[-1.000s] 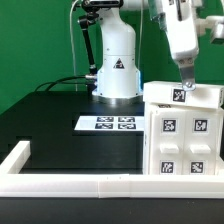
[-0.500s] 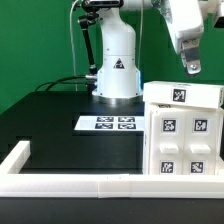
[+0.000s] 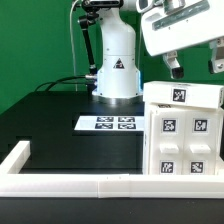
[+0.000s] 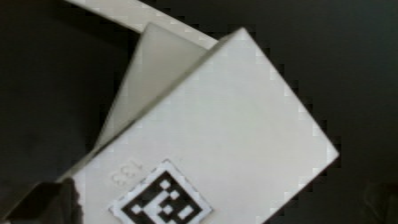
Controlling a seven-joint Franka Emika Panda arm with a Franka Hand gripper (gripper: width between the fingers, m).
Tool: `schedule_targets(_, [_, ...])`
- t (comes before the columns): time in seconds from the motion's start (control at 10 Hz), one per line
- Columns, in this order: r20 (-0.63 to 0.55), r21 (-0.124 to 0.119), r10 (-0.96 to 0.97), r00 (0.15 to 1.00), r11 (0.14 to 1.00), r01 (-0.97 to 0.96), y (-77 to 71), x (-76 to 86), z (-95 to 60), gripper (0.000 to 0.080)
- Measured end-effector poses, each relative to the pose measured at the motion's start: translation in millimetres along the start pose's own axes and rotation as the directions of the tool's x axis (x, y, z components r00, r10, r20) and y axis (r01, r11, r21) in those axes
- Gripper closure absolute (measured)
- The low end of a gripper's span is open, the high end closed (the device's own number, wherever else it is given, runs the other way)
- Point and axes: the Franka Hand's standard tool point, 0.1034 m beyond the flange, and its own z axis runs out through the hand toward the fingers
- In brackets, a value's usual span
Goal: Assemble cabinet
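The cabinet [image 3: 183,132] stood upright on the black surface [image 3: 60,135] at the exterior view's right, close to the white border rail [image 3: 100,184] that ran along the near edge. It was the largest white block in view. Its top face carried 1 black-and-white tag [image 3: 180,95], and the face toward the camera showed 2 tags in an upper row, with 2 more partly visible lower down.

The tool [image 3: 192,65] hung in the air above the cabinet, clear of its top face and touching nothing. Its 2 fingers [image 3: 174,67] pointed downward and stood well apart, with green backdrop showing between them. Nothing was held between them.

The marker board [image 3: 107,123] lay flat on the surface at the foot of the arm's white base [image 3: 117,62], to the exterior view's left of the cabinet and apart from it.

In the wrist view, white panels of the cabinet [image 4: 214,130] filled most of the picture against the dark surface, seen at an angle, with 1 tag [image 4: 164,198] on the nearest panel. The picture was blurred, so finer detail could not be made out.
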Motion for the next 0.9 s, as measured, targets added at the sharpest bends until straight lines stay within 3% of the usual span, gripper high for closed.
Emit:
schedule_targets(0.5, [-0.015, -0.014, -0.323, 0.946, 0.946, 0.323, -1.3, -2.9, 0.5, 0.0002])
schedule_targets(0.7, [-0.017, -0.046, -0.572, 0.820, 0.820, 0.571, 0.3, -3.9, 1.9, 0.0002])
schedule_targets(0.9, [0.013, -0.084, -0.816, 0.578, 0.575, 0.814, 2.0, 1.2, 0.3, 0.0002])
